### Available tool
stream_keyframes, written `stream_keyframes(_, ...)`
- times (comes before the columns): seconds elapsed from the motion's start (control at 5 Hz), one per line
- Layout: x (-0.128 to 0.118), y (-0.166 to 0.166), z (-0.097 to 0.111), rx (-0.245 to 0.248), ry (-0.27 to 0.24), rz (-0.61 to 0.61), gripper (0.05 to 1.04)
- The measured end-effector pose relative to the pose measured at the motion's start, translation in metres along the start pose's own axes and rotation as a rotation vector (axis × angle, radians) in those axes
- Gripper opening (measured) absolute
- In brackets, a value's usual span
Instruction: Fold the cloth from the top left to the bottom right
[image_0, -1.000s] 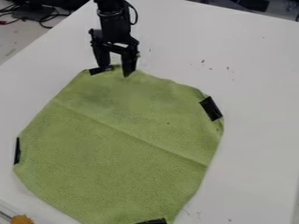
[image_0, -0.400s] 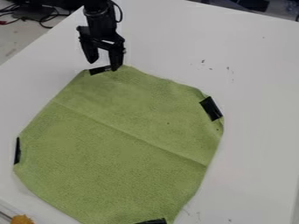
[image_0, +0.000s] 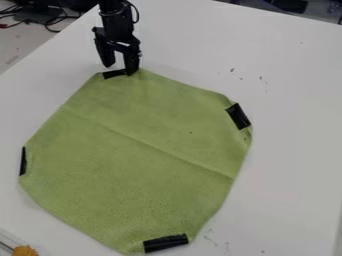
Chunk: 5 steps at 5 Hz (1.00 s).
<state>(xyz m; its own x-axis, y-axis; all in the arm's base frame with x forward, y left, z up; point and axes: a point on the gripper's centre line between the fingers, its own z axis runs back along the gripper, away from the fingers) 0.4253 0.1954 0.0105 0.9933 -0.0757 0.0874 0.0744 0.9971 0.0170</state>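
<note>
The gripper (image_0: 119, 69) hangs at the cloth's top left corner, open, with its two fingers apart. One finger stands over the black tape piece's right end at the cloth's edge; the other is just off the cloth, above the table. The green cloth (image_0: 140, 160) lies spread flat, with a faint crease running from upper left to lower right. Black tape patches mark its corners: the top left tape (image_0: 113, 74), the right tape (image_0: 238, 116), the left tape (image_0: 23, 161) and the bottom tape (image_0: 165, 243).
The white table (image_0: 294, 150) carries small dark marks behind and right of the cloth. At the lower left corner is an orange object (image_0: 25, 251) by a clear container's edge. Cables (image_0: 40, 19) lie beyond the table's far left edge.
The gripper first moved left and up, then slightly right and up. The cloth has shifted a little upward on the table, bringing more of its bottom tape into view.
</note>
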Motion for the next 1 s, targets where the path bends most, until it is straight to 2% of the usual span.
stream_keyframes(0.2,0.004,0.002,-0.003,-0.011,-0.006,0.006,0.949)
stream_keyframes(0.6,-0.011,-0.005,-0.004,-0.02,0.043,0.002,0.381)
stream_keyframes(0.8,-0.013,-0.007,-0.003,-0.03,0.052,-0.004,0.186)
stream_keyframes(1.0,-0.015,-0.011,-0.003,-0.039,0.043,-0.013,0.086)
